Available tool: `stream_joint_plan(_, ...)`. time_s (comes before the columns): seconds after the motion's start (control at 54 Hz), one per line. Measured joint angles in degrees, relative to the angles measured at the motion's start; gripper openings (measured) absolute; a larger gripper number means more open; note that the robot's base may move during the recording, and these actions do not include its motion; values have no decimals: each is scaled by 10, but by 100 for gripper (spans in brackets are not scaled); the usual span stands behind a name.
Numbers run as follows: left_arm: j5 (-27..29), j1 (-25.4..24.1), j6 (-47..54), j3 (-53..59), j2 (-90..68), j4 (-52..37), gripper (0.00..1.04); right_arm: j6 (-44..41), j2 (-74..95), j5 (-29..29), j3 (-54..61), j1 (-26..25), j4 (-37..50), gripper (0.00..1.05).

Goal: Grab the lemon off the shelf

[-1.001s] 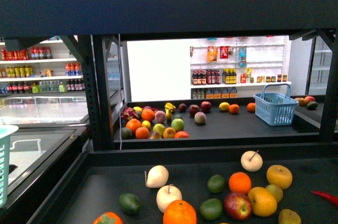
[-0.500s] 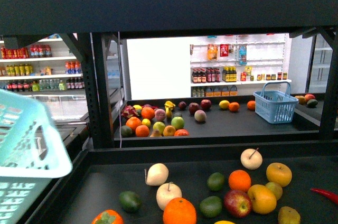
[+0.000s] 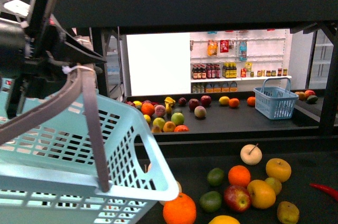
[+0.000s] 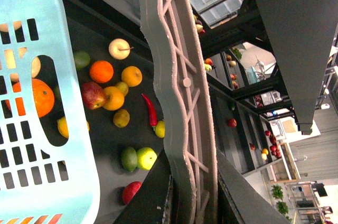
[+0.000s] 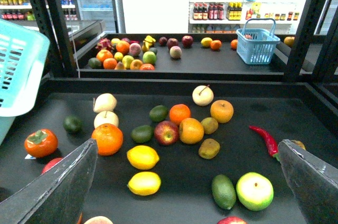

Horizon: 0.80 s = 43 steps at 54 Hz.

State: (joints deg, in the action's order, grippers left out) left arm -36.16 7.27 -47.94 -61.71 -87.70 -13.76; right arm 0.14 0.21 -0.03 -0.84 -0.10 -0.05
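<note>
Starting at the upper left of the front view: the left gripper is clamped shut on the grey handle of a light blue basket. The basket hangs tilted and fills the whole lower left of the frame. The left wrist view agrees, with the handle running straight between the dark fingers.

Moving right, the shelf has a dark tier with fruit scattered all over it. In the right wrist view there's a persimmon at the left. An orange comes next. Just right of and below the orange is the lemon, lying on the tier a bit left of center in the frame. A second lemon lies right below it, close by, though I can't tell if they touch.

Further right there's a red chilli.

The right gripper has its jaws spread wide, one finger in each bottom corner of the right wrist view, with nothing held. Both lemons show in the gap between the fingers, nearer the left one, and neither finger touches them.
</note>
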Motion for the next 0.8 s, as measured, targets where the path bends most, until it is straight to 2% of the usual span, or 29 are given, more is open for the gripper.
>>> stream_joint_plan(0.296, 9, 80, -17, -1, -52, -44, 13, 0, 0, 0, 0, 0, 0, 102)
stream_joint_plan(0.797, 37, 98, -17, -12, -72, -40, 13, 0, 0, 0, 0, 0, 0, 102)
